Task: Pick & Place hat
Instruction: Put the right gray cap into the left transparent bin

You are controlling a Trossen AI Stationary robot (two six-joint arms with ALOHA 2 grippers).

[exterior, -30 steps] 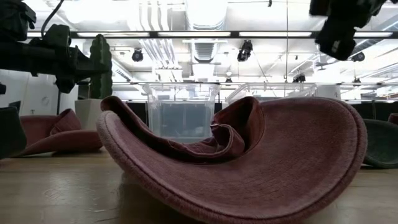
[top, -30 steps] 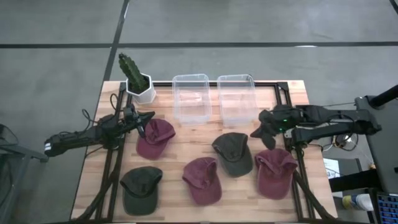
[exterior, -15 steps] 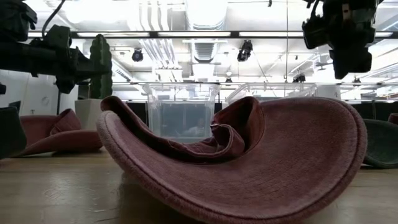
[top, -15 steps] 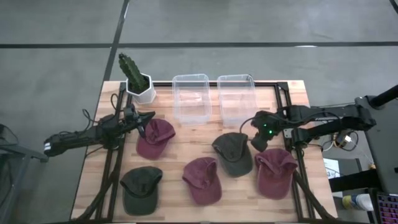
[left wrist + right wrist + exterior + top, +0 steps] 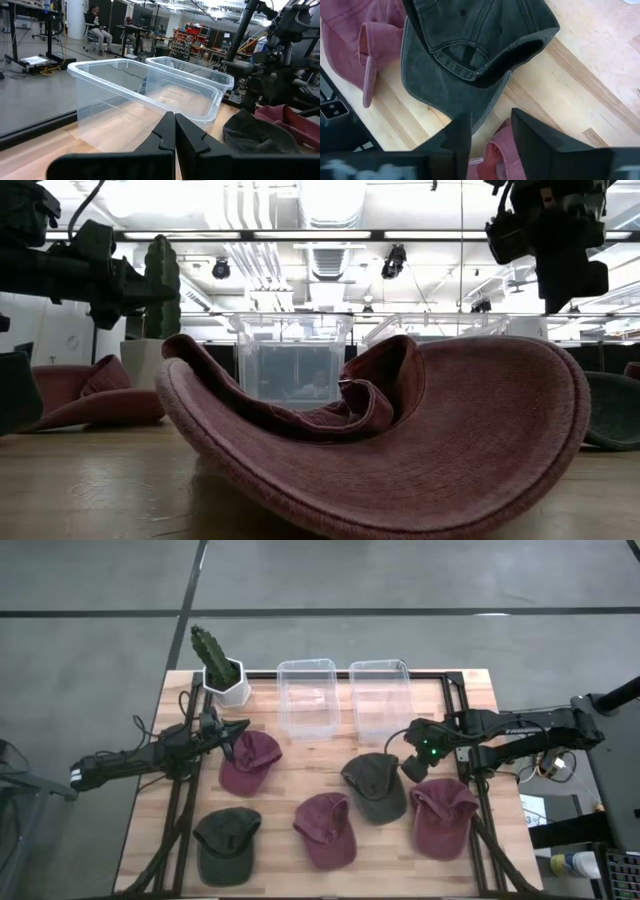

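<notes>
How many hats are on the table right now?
5. A maroon hat near the left gripper, a green hat front left, a maroon hat front center, a green hat center right, a maroon hat far right.

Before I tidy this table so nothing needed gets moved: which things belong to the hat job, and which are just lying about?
Job:
five hats: three maroon hats, two dark green hats
two clear bins
right gripper, open above the hats
left gripper, shut, waiting

Lying about:
potted cactus
</notes>
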